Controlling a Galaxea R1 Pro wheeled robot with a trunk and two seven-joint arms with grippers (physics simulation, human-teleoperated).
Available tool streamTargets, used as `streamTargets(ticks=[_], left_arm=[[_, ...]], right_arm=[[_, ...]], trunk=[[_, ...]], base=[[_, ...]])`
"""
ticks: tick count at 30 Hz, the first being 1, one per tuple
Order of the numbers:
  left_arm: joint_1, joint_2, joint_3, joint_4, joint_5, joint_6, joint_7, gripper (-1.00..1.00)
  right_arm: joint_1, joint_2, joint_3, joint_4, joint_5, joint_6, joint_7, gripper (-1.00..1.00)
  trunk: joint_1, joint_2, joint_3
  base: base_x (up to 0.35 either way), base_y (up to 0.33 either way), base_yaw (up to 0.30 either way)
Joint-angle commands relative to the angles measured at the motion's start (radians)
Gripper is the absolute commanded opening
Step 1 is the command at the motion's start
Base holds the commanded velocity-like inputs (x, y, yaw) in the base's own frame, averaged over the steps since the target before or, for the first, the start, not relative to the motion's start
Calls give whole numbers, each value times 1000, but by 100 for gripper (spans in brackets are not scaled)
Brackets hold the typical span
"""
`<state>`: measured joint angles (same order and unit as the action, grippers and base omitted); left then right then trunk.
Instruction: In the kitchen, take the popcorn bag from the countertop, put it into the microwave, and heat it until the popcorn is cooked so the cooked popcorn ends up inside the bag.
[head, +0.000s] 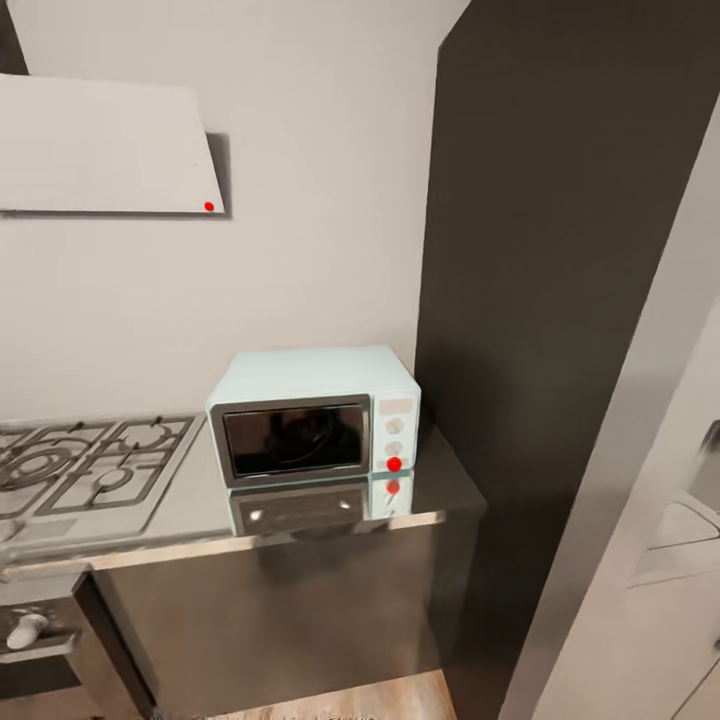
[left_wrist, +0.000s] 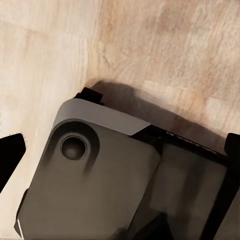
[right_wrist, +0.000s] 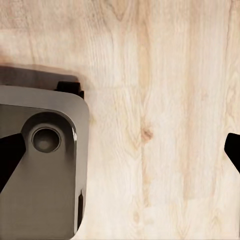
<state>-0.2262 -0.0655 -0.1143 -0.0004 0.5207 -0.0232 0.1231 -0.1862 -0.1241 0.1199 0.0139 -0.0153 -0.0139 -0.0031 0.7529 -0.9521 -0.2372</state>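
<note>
Kitchen countertop (head: 180, 515) holds the closed microwave (head: 315, 412) beside a gas hob (head: 85, 465); both wrist cameras face wooden floor, claws spread empty, so locate the unseen popcorn bag first.

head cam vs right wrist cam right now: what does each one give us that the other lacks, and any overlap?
Head view alone: the small pale mint-blue microwave, dark glass door shut, standing on the glossy grey steel-look countertop, with the dark-grated gas hob beside it and a dark tall panel on its other side.

Right wrist view alone: the grey rounded base of the robot seen from above, and the right pincer, its dark fingertips wide apart, nothing between them.

Shared: the pale wooden plank floor, a sliver in the head view.
</note>
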Motion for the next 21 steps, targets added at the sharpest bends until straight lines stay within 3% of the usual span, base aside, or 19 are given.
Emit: streamTargets(ticks=[1,21], left_arm=[[-1,0,-8,0,9,-3,4,100],[-1,0,-8,0,10,-1,3,100]], right_arm=[[-1,0,7,1,-2,-1,0,100],[-1,2,6,1,-1,-2,0,100]], trunk=[[0,-1,-1],[0,-1,-1]], base=[[-85,83,269],[-16,16,252]])
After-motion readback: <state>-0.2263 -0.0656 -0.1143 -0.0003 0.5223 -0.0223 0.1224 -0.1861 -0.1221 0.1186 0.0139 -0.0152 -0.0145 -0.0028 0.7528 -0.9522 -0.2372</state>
